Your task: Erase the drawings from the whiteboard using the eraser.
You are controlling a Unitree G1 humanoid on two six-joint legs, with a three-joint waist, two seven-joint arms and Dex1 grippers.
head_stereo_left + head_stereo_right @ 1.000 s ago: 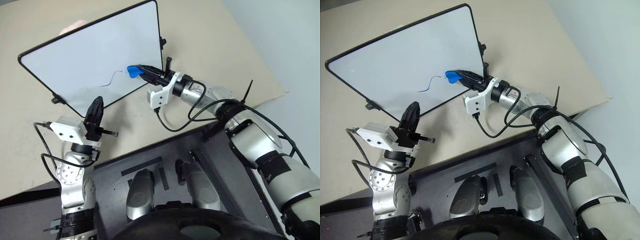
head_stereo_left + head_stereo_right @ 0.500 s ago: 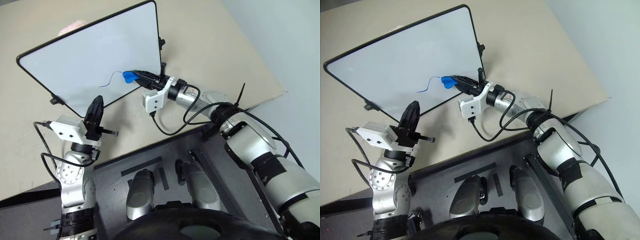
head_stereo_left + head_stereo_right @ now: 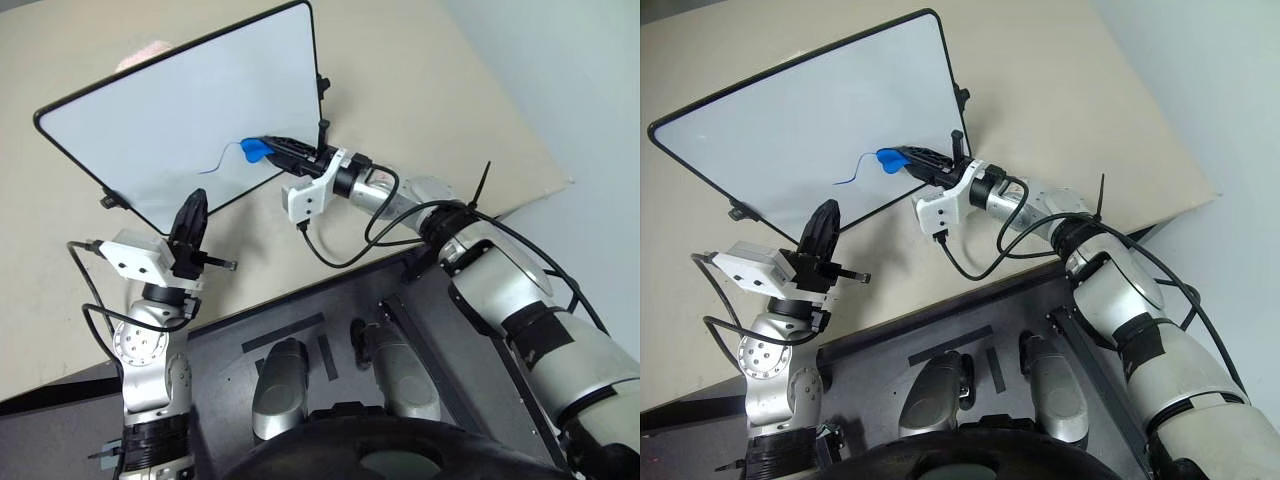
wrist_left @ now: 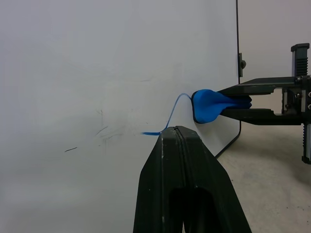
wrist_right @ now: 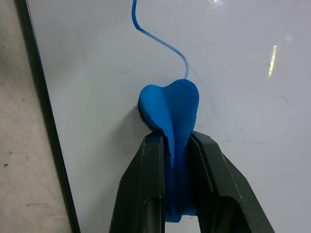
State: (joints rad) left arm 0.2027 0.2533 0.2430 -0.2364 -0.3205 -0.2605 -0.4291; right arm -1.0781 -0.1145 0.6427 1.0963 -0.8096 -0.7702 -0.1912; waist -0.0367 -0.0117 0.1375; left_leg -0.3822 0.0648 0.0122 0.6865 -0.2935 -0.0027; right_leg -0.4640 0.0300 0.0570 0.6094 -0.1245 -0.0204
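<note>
The whiteboard (image 3: 140, 110) stands tilted on the beige table, black-framed. A thin blue squiggle, the drawing (image 3: 218, 160), runs across its lower right part. My right gripper (image 5: 176, 138) is shut on the bright-blue eraser (image 3: 255, 150), whose rounded end is pressed on the board at the squiggle's right end (image 5: 184, 68). The left gripper (image 4: 179, 133) is shut with nothing in it, held in front of the board's lower edge, below the squiggle and apart from the board.
A pinkish hand (image 3: 145, 52) shows behind the board's top edge. Small black clip feet (image 3: 324, 84) stick out at the board's right side. The beige table (image 3: 420, 90) extends to the right, ending at a corner (image 3: 570, 180).
My right gripper has edged the eraser slightly left along the board, onto the squiggle's right end. The left arm has stayed still.
</note>
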